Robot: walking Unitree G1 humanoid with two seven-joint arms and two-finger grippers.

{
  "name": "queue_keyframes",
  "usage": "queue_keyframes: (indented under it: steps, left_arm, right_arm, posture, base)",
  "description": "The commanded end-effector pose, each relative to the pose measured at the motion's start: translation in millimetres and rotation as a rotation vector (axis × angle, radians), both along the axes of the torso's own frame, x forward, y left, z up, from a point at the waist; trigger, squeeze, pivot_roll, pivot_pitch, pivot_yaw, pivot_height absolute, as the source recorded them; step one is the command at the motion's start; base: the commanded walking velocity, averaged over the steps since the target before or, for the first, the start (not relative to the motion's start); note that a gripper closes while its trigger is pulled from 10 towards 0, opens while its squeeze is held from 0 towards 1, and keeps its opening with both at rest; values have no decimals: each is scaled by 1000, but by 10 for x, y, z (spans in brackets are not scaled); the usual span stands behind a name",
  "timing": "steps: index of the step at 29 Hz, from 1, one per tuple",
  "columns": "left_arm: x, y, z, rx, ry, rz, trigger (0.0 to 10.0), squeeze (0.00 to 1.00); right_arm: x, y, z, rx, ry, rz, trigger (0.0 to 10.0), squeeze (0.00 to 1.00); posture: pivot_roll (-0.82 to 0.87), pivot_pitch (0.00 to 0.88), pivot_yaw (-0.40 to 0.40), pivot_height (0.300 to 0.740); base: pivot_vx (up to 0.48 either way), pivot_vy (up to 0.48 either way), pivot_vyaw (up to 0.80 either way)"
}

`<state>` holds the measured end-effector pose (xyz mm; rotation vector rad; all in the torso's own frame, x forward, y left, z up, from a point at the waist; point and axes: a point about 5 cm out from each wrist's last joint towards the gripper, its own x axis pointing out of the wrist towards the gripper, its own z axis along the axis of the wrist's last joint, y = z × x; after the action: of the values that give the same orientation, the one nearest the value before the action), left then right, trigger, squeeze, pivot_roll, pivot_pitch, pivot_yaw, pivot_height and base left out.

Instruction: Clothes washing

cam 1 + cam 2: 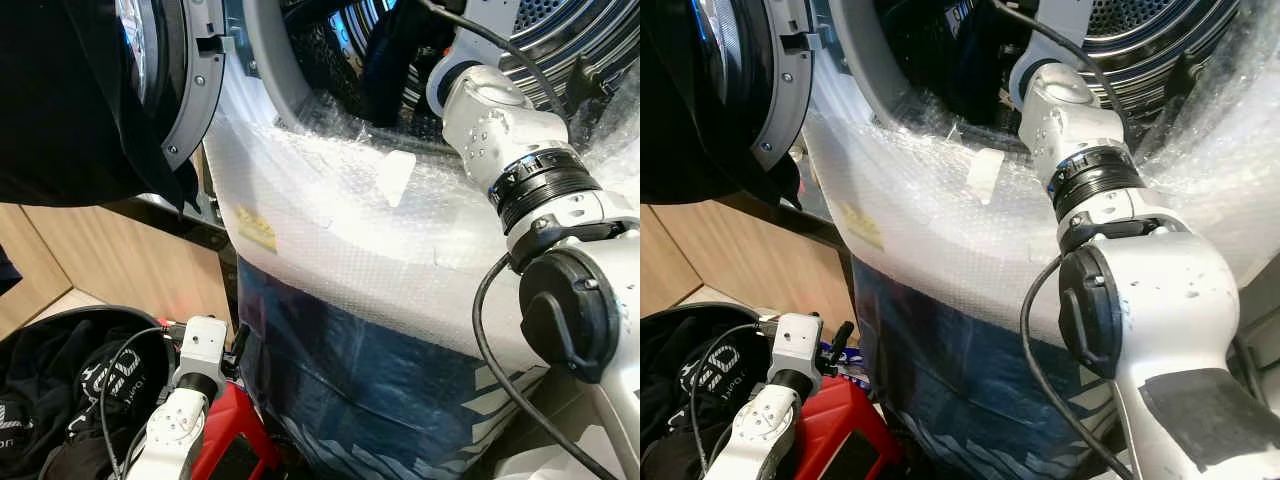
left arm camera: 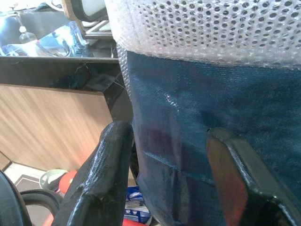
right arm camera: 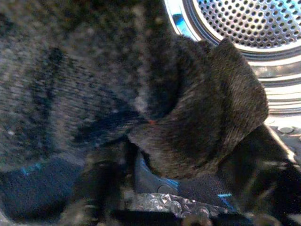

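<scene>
The right gripper (image 3: 155, 188) is feeding a dark garment (image 3: 197, 117) into the drum (image 3: 244, 28), jaws unreadable; the left gripper (image 2: 169, 179) is idling wide, and the laundry basket (image 1: 60, 390) is awaiting unloading.

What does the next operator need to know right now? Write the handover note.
Right arm reaches through the washer's open mouth; in its wrist view dark clothing lies bunched against the fingers before the perforated drum. Whether the fingers grip it cannot be told.
Left gripper is open and empty, held low beside the bubble-wrapped washer front.
The door stands open. More dark clothes lie in the basket on the floor at the robot's left.
Done: some clothing at the drum. Left: load the basket's clothes, shut the door.
</scene>
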<state>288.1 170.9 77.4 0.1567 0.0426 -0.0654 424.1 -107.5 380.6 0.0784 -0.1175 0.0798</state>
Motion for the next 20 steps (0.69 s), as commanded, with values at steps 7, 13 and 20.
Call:
queue_keyframes:
  steps: [7, 13, 20]
  left_arm:
    - [-39, 7, 0, 15, 8, -7, 10000, 0]
    - [-62, 2, 2, 14, 8, -6, 10000, 0]
    - [-64, -10, 6, 14, 8, -11, 10000, 0]
  right_arm:
    - [-103, 242, 339, -32, -151, 171, 10000, 1000]
    - [-73, -265, 339, 82, -126, -242, 10000, 1000]
    - [-79, -41, 363, -37, -173, -89, 10000, 0]
  posture:
    - [-15, 84, -35, 740]
    - [-14, 85, -38, 740]
    - [-29, 92, -32, 740]
  base:
    - [0, 0, 0]
    - [0, 0, 0]
    - [0, 0, 0]
